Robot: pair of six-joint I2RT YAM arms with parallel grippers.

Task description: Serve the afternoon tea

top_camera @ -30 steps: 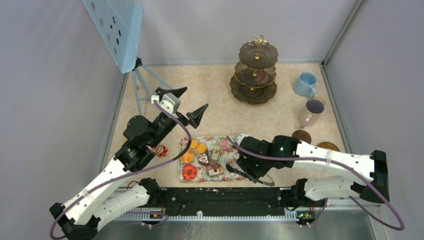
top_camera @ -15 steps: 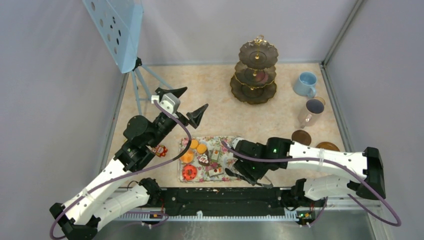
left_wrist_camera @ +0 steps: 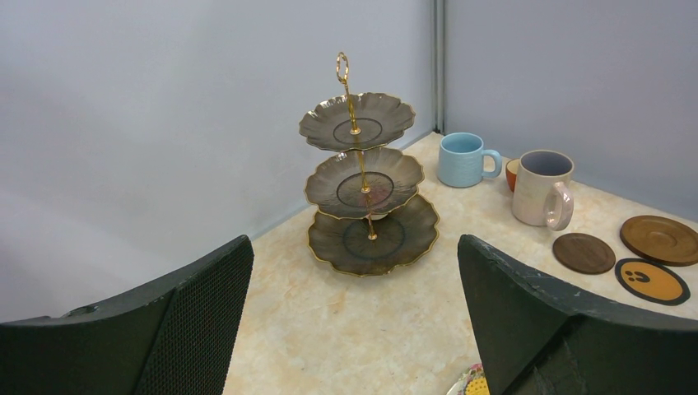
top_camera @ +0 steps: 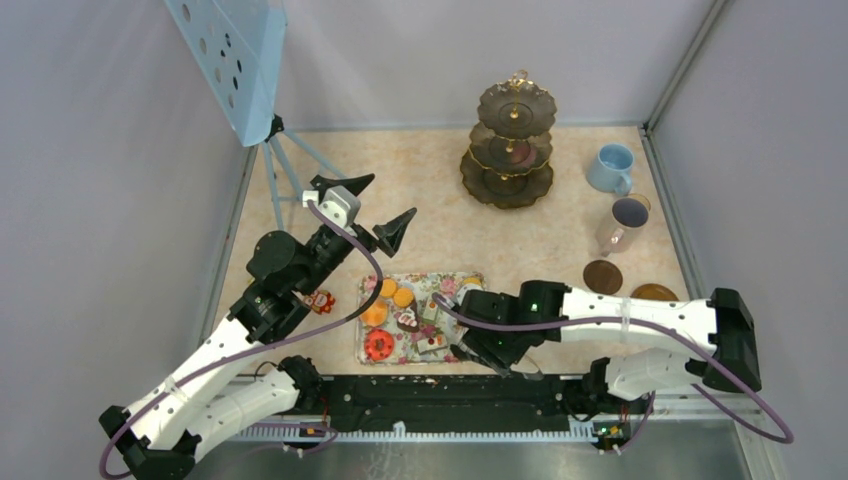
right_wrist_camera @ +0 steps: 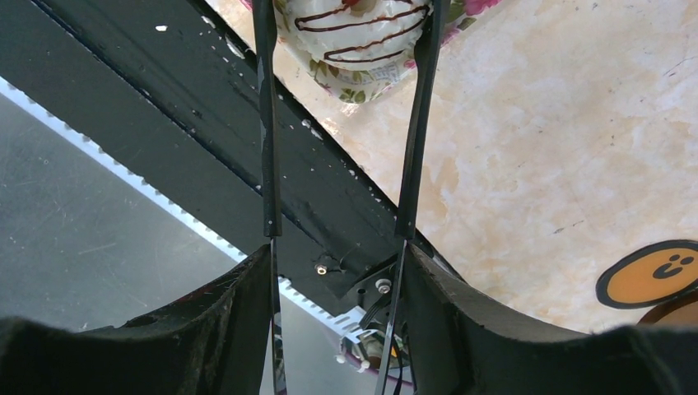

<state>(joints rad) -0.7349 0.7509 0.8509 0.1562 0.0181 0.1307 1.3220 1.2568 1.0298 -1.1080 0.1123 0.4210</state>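
Observation:
The dark three-tier stand [top_camera: 514, 145] with a gold handle stands at the back, also in the left wrist view [left_wrist_camera: 362, 189]. Toy donuts, cake slices and orange rounds [top_camera: 388, 288] lie on the floral tray [top_camera: 470, 281]. My right gripper [top_camera: 482, 348] is shut on the black tongs [right_wrist_camera: 411, 164], whose two arms straddle a white chocolate-drizzled cake [right_wrist_camera: 362, 33] at the tray's near edge. My left gripper [top_camera: 385, 200] is open and empty, raised left of the tray, facing the stand [left_wrist_camera: 354, 247]. The light-blue cup [top_camera: 611, 167], pale-grey cup [top_camera: 625, 222] and small orange-brown cup [left_wrist_camera: 512, 173] stand at the right.
Brown coasters [top_camera: 603, 274] [top_camera: 655, 292] and an orange smiley coaster [left_wrist_camera: 652, 281] lie on the right. A small toy [top_camera: 319, 300] lies left of the tray. A blue perforated panel on a tripod [top_camera: 235, 60] stands back left. The black rail [top_camera: 440, 395] runs along the near edge.
My right arm has moved only slightly, keeping the tongs at the tray's near right corner. The left arm has not moved.

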